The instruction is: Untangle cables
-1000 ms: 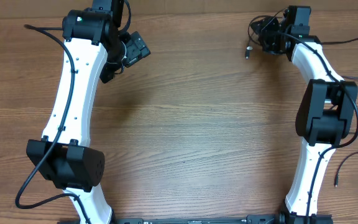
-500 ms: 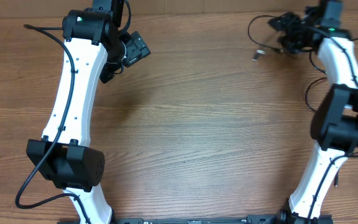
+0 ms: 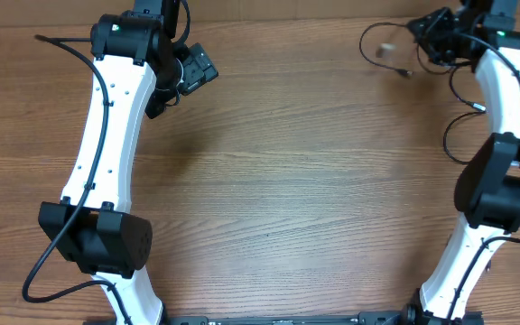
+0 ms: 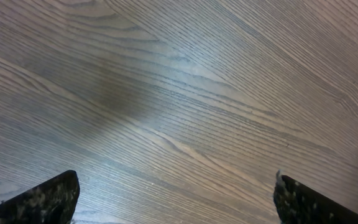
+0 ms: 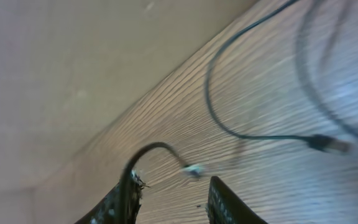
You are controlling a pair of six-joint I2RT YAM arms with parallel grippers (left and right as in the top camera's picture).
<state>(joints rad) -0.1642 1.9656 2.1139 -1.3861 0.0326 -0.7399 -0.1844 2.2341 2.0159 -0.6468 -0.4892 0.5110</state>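
A thin black cable loops over the far right of the wooden table. Its pale plug hangs blurred in the air. My right gripper is at the far right corner, part open at the black cable. In the right wrist view the cable arches out from the left finger of the gripper to the pale plug. A second cable lies on the table and ends in a dark plug. My left gripper is open and empty over bare wood at the far left.
More black cable hangs beside the right arm, with a small plug near it. A plain wall rises just past the table's far edge. A cable runs along each arm.
My right gripper has moved to the right and toward the far edge, dragging the black cable with it. The plug has swung up and right. The left arm has not moved.
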